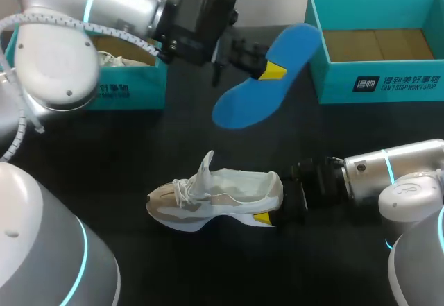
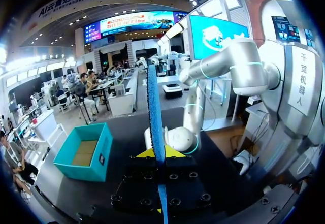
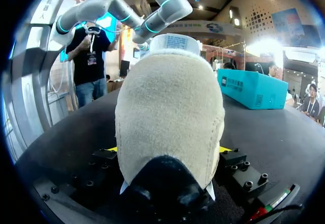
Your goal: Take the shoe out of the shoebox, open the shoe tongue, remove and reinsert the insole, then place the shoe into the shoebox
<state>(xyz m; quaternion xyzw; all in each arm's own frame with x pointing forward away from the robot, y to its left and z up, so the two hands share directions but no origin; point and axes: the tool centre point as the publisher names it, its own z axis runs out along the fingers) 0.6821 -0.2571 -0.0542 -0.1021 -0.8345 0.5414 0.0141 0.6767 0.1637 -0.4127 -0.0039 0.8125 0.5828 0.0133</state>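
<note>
1. Black characters beside a small logo panel run along the front wall of the open teal shoebox (image 1: pixel 333 87). A second teal box (image 1: pixel 139 91) bears black print as well. A white label tops the shoe's tongue (image 3: pixel 174 43), its print too small to read.
2. The shoe (image 1: pixel 229 195) is a white and beige sneaker with white laces. It stands on its sole on the black table (image 1: pixel 139 153), outside both boxes. Its tongue stands upright.
3. The insole (image 1: pixel 239 105) is blue, flat and foot-shaped. It is held in the air above the table between the two boxes, out of the shoe. Edge-on in the left wrist view, its rim looks pitted like foam.
4. The left gripper (image 2: pixel 156 153) is clamped on the insole, one yellow tip pressed to each face.
5. The right gripper (image 3: pixel 168 150) grips the shoe's heel, a finger on either side.
6. The heel has a soft, suede-like beige nap with a black patch at its base. The shoebox floor is bare brown cardboard.
</note>
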